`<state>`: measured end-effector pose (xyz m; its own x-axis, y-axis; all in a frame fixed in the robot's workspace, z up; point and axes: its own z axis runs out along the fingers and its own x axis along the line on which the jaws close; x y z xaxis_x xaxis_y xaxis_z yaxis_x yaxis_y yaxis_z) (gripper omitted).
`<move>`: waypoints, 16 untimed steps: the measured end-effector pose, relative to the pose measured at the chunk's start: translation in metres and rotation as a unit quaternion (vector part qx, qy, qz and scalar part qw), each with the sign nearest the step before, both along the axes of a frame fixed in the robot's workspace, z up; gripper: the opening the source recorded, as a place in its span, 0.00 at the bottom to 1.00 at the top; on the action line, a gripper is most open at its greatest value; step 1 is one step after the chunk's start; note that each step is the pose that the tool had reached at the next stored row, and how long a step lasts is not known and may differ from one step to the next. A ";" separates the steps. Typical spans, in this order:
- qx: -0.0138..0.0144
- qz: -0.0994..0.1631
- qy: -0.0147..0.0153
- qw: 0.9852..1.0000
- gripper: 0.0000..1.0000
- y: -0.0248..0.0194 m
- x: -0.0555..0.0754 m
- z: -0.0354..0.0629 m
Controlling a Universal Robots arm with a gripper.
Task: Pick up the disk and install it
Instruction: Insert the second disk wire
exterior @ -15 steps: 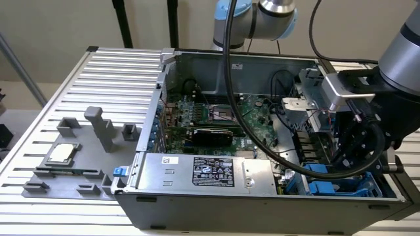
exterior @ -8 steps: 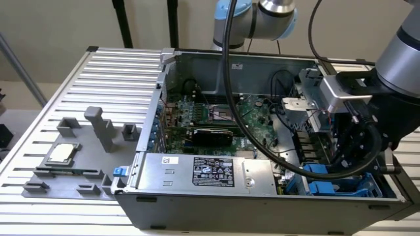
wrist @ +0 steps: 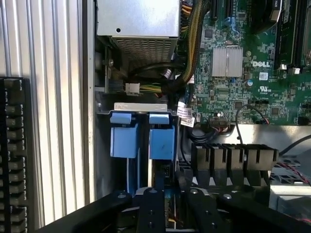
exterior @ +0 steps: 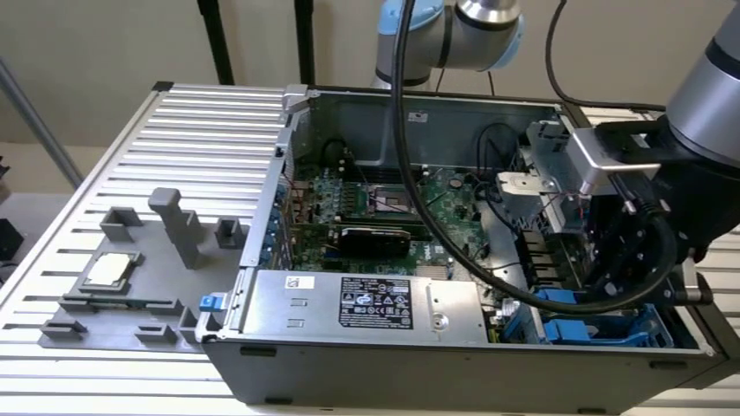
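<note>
The gripper hangs low inside the open computer case, over the blue drive carriers beside the motherboard; jaws' state cannot be told.

Silver-grey arm, pale blue joint caps, black cables, black tool with screws.

open grey sheet-metal computer case: matt, bare steel | inside it, 2 bright blue plastic drive carriers: smooth, slight sheen | silver finned metal heatsink: brushed | green circuit board: glossy | beside case, ribbed white metal table: satin
</note>
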<state>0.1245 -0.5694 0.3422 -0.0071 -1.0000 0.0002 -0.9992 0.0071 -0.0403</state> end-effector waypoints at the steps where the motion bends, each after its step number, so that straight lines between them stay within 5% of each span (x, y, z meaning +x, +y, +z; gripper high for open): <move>1: 0.000 0.000 0.000 1.000 1.00 0.0000 -0.002 0.0019; 16: 0.000 0.000 -0.002 1.000 1.00 0.0010 -0.034 0.0100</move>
<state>0.0910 -0.5684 0.3521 -0.0073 -1.0000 0.0002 -0.9990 0.0072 -0.0450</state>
